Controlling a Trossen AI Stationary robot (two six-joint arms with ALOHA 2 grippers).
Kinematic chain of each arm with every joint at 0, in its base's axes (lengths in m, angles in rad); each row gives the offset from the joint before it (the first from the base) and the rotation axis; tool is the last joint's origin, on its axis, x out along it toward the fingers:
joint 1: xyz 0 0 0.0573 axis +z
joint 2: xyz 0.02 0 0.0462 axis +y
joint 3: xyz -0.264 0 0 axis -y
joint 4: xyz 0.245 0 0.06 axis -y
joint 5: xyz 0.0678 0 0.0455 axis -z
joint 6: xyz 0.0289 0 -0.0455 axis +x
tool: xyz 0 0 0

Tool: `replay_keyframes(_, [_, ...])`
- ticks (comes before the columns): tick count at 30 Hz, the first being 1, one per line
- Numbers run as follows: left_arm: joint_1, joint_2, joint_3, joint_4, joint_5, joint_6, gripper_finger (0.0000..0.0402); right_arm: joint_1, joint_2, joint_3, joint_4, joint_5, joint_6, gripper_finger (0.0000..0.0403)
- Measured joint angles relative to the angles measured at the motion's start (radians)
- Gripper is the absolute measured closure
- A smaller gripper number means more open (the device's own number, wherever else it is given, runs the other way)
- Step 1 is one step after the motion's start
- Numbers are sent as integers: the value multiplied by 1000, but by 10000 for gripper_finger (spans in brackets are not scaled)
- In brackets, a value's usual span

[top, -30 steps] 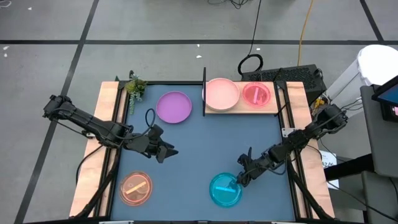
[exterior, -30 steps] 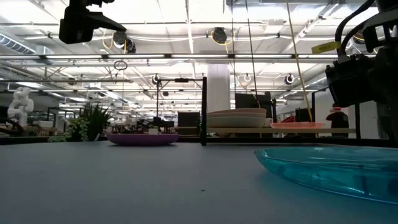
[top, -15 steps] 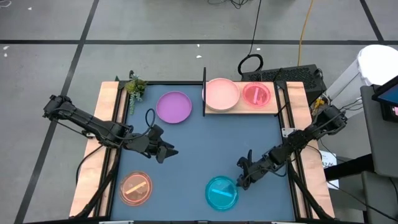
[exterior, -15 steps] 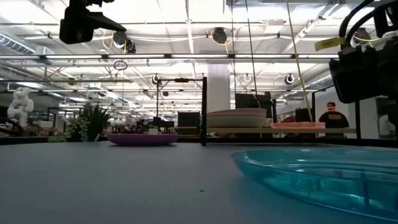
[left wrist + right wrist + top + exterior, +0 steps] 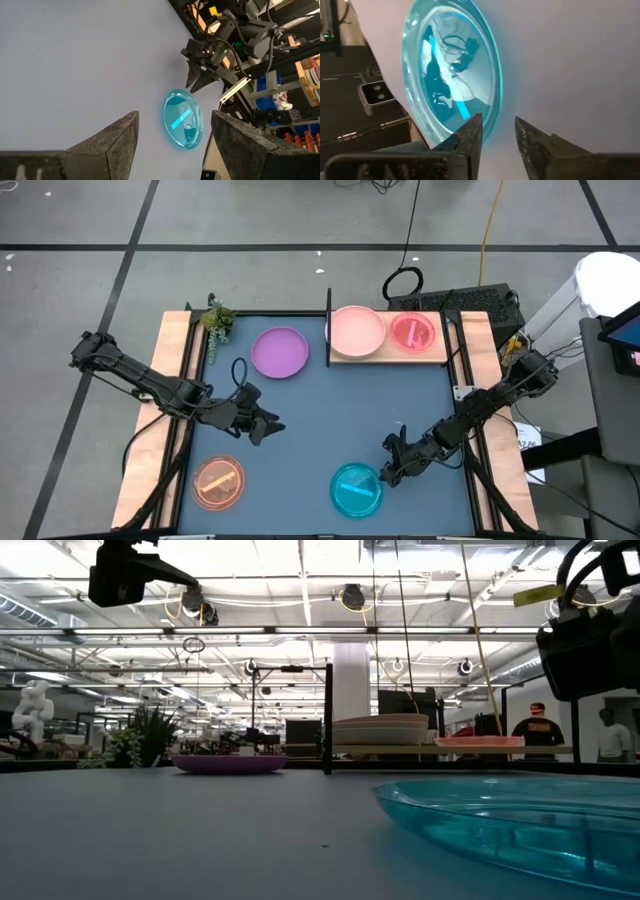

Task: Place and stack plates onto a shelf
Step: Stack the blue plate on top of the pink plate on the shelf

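Currently right gripper (image 5: 385, 473) sits at the cyan dish (image 5: 357, 489) rim, fingers narrowly apart, gripping nothing (left gripper (image 5: 268, 425) wide open, idle).

The shelf (image 5: 390, 352), a light wooden board with a thin black upright panel at its left end, lies at the table's far edge. On it sit a pink plate (image 5: 357, 330) topping a small stack and a magenta dish (image 5: 411, 332). A purple plate (image 5: 279, 351) lies flat just left of the panel. An orange dish (image 5: 218, 482) lies near left, a cyan dish (image 5: 356, 489) near centre.
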Motion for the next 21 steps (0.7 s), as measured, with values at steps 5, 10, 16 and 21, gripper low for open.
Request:
replay_keyframes(5, [-3, 0, 0, -2, -5, 4, 149, 10, 1, 7, 1, 1, 57, 276])
replay_keyframes(10, [-3, 0, 0, -5, -5, 3, 149, 23, 1, 19, -25, 21, 106, 275])
replay_keyframes(16, [-3, 0, 0, -5, -5, 8, 149, 28, 1, 79, -111, 25, 95, 275])
replay_keyframes(21, [-3, 0, 0, -6, -6, 8, 149, 28, 1, 81, -163, 26, 128, 275])
